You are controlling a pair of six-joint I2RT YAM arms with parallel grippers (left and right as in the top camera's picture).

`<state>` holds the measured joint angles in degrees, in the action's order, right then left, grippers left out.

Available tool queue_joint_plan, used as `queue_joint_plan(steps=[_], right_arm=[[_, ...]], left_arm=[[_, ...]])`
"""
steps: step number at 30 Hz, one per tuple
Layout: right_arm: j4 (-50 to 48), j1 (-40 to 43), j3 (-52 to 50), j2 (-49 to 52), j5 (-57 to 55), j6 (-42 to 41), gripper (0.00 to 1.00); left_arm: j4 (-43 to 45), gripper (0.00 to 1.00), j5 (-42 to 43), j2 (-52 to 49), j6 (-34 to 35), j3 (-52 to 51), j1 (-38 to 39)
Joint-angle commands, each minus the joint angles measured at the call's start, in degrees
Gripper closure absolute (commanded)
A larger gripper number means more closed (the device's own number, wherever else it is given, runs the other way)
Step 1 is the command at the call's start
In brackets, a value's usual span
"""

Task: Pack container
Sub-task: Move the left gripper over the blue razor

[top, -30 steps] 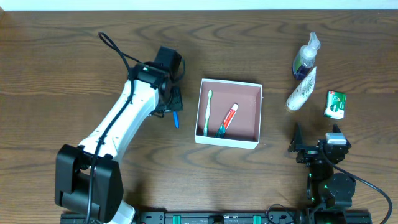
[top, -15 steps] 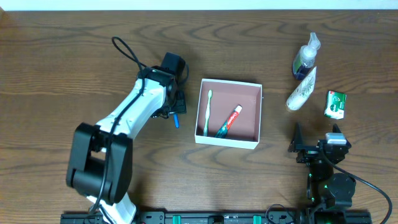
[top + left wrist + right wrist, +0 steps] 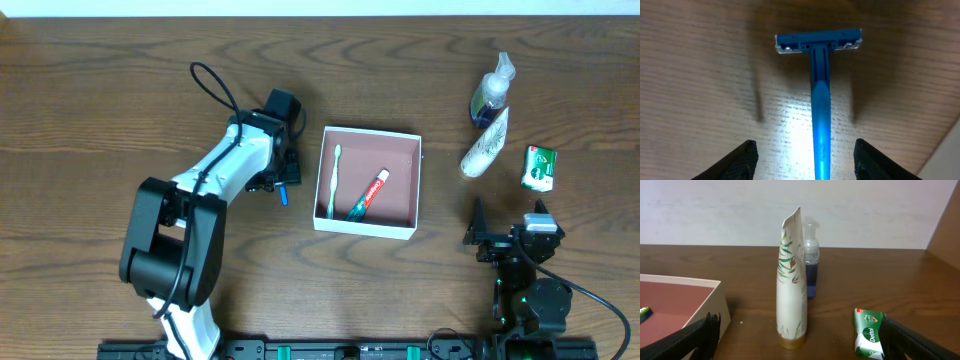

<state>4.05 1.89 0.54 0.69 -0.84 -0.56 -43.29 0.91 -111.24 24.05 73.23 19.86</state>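
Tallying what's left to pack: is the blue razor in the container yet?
Out. The blue razor lies flat on the table, beside the container, straddled by the open left tool.

Dark brown wood-grain table (image 3: 80, 90) fills the overhead view, with a pale strip along its far edge. From the right wrist, a plain white wall (image 3: 715, 210) rises right behind the tabletop. Left wrist: a bright glare patch (image 3: 790, 120) on the wood, shadow around it.
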Motion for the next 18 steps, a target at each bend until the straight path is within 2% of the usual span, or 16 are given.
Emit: queue_joint_plan(steps=[1, 5, 10, 18], right_arm=[[0.2, -0.6, -0.2, -0.4, 0.2, 0.9, 0.01], [0.2, -0.6, -0.2, -0.4, 0.2, 0.9, 0.01], [0.2, -0.6, -0.2, -0.4, 0.2, 0.9, 0.01], [0.2, -0.6, -0.2, -0.4, 0.2, 0.9, 0.01]], left_arm=[[0.3, 0.37, -0.3, -2.0, 0.9, -0.4, -0.7], [0.8, 0.38, -0.2, -2.3, 1.0, -0.4, -0.7], [1.4, 0.48, -0.2, -2.4, 1.6, -0.4, -0.9], [1.4, 0.48, 0.2, -3.2, 1.8, -0.4, -0.9]])
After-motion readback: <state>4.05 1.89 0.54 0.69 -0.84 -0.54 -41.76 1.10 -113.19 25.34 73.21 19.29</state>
